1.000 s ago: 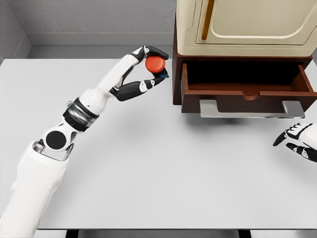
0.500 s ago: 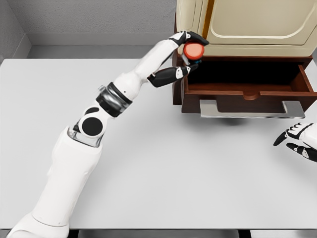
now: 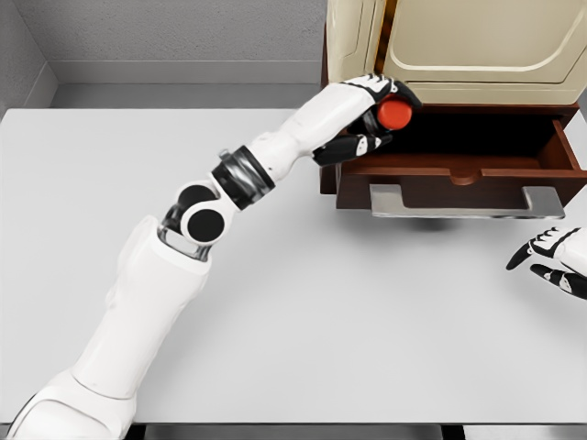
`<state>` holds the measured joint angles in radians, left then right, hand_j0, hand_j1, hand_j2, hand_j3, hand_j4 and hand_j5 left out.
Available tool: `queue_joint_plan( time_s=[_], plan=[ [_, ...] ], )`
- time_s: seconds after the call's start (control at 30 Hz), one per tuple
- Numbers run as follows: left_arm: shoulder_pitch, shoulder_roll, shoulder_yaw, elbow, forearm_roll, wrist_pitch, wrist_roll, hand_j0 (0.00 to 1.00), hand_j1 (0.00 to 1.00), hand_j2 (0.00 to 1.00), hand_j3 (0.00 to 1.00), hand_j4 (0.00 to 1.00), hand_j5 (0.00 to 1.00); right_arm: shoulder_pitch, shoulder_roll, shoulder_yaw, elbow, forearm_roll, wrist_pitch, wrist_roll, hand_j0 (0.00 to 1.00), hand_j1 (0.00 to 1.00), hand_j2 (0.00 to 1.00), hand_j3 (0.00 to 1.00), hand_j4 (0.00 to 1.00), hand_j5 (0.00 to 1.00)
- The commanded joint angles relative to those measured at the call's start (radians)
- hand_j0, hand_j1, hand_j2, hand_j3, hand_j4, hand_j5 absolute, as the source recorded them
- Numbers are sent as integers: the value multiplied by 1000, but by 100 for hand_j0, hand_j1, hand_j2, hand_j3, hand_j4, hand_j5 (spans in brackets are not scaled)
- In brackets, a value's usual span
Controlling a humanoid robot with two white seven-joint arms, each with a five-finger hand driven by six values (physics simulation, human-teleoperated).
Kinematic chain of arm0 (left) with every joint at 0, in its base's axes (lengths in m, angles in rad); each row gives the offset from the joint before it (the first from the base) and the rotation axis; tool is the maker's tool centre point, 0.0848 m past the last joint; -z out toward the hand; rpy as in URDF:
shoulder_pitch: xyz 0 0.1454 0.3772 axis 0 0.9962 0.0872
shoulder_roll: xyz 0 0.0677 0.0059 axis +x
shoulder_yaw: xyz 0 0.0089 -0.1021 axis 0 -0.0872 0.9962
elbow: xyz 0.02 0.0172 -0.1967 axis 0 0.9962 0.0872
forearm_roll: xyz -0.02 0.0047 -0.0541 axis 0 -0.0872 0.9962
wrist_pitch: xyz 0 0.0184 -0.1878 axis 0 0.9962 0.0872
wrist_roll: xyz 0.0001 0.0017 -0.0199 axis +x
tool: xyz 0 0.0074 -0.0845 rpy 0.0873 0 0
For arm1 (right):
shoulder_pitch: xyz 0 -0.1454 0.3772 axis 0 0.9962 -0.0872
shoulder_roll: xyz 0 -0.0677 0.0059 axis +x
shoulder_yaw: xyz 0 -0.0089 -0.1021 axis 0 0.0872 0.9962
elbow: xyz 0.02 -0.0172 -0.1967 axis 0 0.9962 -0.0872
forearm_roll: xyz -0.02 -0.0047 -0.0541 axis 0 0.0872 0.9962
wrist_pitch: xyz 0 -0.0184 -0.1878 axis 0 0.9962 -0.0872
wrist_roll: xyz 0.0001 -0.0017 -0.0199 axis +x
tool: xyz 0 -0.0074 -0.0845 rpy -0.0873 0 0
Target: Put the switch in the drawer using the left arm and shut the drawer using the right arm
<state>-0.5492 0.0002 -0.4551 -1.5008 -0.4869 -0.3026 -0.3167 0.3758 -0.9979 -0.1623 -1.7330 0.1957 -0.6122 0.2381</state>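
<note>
Now the switch (image 3: 395,113) hangs over the open drawer (image 3: 459,163)!
Left hand (image 3: 378,115) fingers curl tight around it; right hand (image 3: 550,257) rests spread, near right.

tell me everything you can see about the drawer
The drawer is dark reddish-brown, wood-looking, pulled fully open beneath a cream cabinet. Its front has a small curved notch and a flat grey metal handle sticking out over the white table. Its interior is dark and shadowed. The left hand holds the red switch over its left end.
</note>
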Motion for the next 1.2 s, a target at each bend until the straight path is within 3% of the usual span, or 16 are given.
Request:
queue_joint_plan(
  time_s=[0.0, 0.4, 0.47, 0.57, 0.67, 0.93, 1.07, 1.13, 1.17],
  plan=[
    [-2, 0, -24, 11, -31, 0, 1, 43, 43, 43, 43, 43, 43, 0, -1, 0, 0, -7, 1, 0, 51, 51, 51, 51, 51, 51],
    [-51, 0, -56, 11, -197, 0, 1, 45, 45, 45, 45, 45, 45, 0, -2, 0, 0, -7, 1, 0, 51, 51, 51, 51, 51, 51],
    [-57, 0, -56, 10, -228, 0, 1, 49, 49, 49, 49, 49, 49, 0, -2, 0, 0, -7, 1, 0, 51, 51, 51, 51, 51, 51],
    [-64, 0, -56, 5, -262, -1, 1, 76, 76, 76, 76, 76, 76, 0, -2, 0, 0, -7, 1, 0, 51, 51, 51, 51, 51, 51],
    [-64, 0, -56, 2, -277, -1, 1, 81, 81, 81, 81, 81, 81, 0, -1, 0, 0, -7, 1, 0, 51, 51, 51, 51, 51, 51],
    [-64, 0, -57, -4, -277, -3, 1, 81, 81, 81, 81, 81, 81, 0, -1, 0, 1, -7, 1, -2, 50, 50, 50, 50, 50, 50],
    [-64, 0, -71, -39, -275, -7, 1, 81, 81, 81, 81, 81, 81, 0, -2, -13, 0, -7, 1, 0, 51, 51, 51, 51, 51, 51],
    [-54, 0, -73, -116, -271, -18, 1, 82, 82, 82, 82, 82, 82, 0, -2, -14, 0, -7, 1, 0, 51, 51, 51, 51, 51, 51],
    [-52, 0, -76, -160, -266, -53, -1, 89, 89, 89, 89, 89, 89, 0, -2, -20, 0, -9, 1, 0, 51, 51, 51, 51, 51, 51]
  ],
)
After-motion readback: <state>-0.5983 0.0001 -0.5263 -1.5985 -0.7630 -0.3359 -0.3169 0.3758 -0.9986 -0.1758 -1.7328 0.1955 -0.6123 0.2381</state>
